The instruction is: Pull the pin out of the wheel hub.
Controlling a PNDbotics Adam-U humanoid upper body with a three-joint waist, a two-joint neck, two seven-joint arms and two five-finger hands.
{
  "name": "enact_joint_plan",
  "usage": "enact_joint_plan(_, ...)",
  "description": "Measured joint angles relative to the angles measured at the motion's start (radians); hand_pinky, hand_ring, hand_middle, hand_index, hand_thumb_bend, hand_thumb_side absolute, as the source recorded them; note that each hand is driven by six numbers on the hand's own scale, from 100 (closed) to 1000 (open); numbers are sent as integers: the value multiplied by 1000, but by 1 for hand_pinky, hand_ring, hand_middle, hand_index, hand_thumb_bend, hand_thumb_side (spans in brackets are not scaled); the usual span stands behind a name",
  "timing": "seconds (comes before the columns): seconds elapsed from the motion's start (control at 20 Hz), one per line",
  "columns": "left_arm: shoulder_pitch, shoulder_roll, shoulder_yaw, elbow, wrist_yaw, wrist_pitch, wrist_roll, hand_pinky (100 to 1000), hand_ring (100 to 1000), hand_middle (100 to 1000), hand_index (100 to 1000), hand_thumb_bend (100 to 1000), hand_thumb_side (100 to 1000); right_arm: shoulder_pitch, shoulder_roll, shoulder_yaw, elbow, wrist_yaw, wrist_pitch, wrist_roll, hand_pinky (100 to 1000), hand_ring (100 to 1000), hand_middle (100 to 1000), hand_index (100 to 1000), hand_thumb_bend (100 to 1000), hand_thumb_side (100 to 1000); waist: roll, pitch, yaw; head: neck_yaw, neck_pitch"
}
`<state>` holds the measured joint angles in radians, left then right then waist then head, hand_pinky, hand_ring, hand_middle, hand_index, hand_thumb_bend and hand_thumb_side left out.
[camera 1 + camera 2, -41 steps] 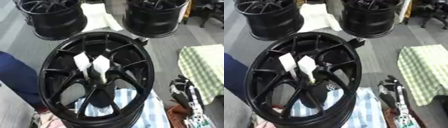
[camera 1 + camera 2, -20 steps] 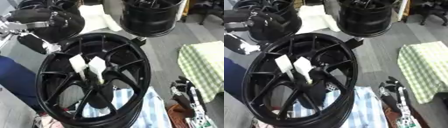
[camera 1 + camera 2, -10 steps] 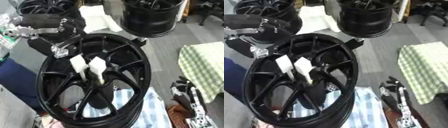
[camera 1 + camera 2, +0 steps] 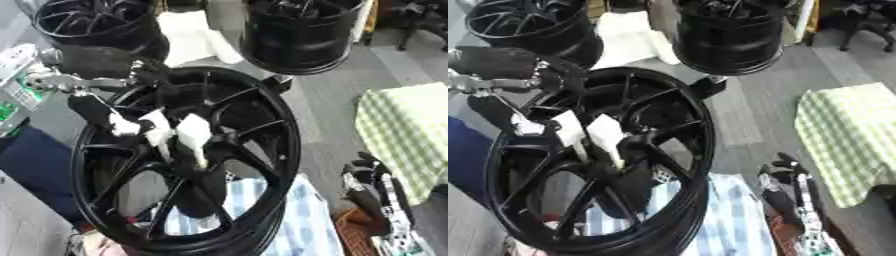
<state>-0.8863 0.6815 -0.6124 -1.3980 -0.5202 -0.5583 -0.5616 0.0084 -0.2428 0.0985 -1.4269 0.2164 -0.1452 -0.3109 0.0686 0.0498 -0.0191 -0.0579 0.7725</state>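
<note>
Reaching in from the left, the left hand (image 4: 105,107) lies over the wheel's (image 4: 262,125) spokes, fingers beside 2 white pins (image 4: 194,137) standing at the hub; whether it grips anything, I cannot tell. In the right eye view, the right hand (image 4: 785,187) rests open, low right.

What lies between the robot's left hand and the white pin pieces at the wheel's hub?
Almost nothing: in the left eye view the left hand sits beside the white pin pieces on the black wheel, only dark spoke between.
</note>
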Motion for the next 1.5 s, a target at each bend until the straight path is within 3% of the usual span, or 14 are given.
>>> enact_joint_plan(0.3, 19, 11, -7, -2, -2, 0, 0, 468, 1000, 740, 905, 284, 667, 0, 0, 0, 0, 0, -1, 1, 740, 685, 724, 881, 152, 430, 2, 0, 0, 0, 0)
enact_joint_plan(0.6, 37, 33, -7, -3, -18, 0, 0, 451, 1000, 720, 892, 320, 558, 0, 0, 0, 0, 0, -1, 1, 740, 685, 724, 881, 151, 431, 2, 0, 1, -1, 0)
enact_joint_plan(0.75, 40, 33, -7, -3, -21, 0, 0, 446, 1000, 715, 887, 303, 504, 0, 0, 0, 0, 1, -1, 1, 740, 685, 724, 880, 152, 431, 2, 0, 1, -1, 0)
enact_joint_plan(1.2, 40, 22, -25, 6, -20, -1, 1, 435, 1000, 681, 861, 261, 462, -1, 0, 0, 0, 1, 0, 3, 740, 684, 724, 880, 153, 431, 2, 0, -1, -1, 0)
enact_joint_plan(1.5, 41, 4, -33, 29, -24, -1, 1, 384, 1000, 579, 779, 198, 315, -4, 0, 0, 0, 1, 1, 3, 740, 684, 724, 880, 151, 432, 2, 0, -2, -1, 0)
